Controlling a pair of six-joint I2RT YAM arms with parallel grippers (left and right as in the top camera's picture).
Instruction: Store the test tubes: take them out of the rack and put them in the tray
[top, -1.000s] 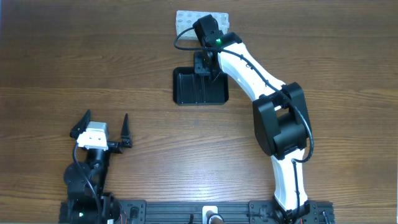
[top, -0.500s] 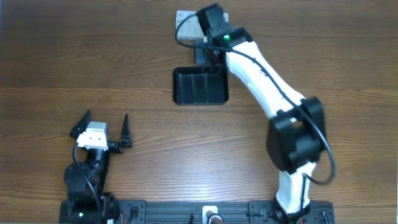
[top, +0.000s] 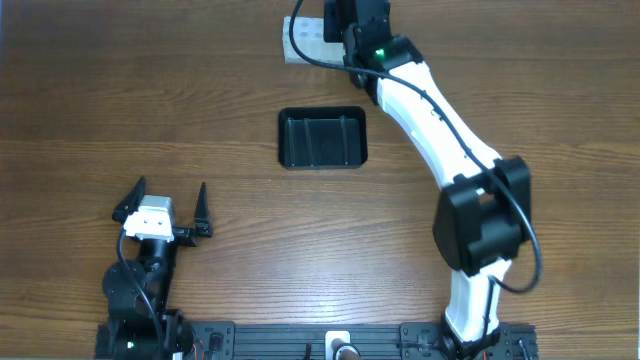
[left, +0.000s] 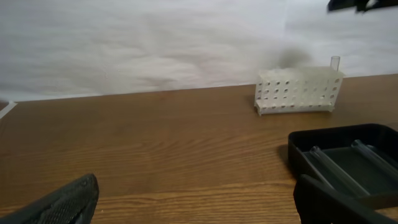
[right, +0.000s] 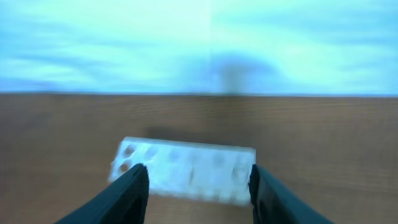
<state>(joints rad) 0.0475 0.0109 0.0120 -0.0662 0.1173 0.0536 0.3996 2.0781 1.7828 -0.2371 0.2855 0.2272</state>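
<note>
Hovering at rack (right: 186, 171), right jaws spread wide, empty; left jaws likewise released.

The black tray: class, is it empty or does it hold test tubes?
Holds tubes: two clear test tubes lie flat inside the tray in the left wrist view.

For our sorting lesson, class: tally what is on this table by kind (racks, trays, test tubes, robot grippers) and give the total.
rack: 1
tray: 1
test tubes: 3 (1 upright in the rack, 2 lying in the tray)
grippers: 2 (left gripper, right gripper)
Total: 7
</note>
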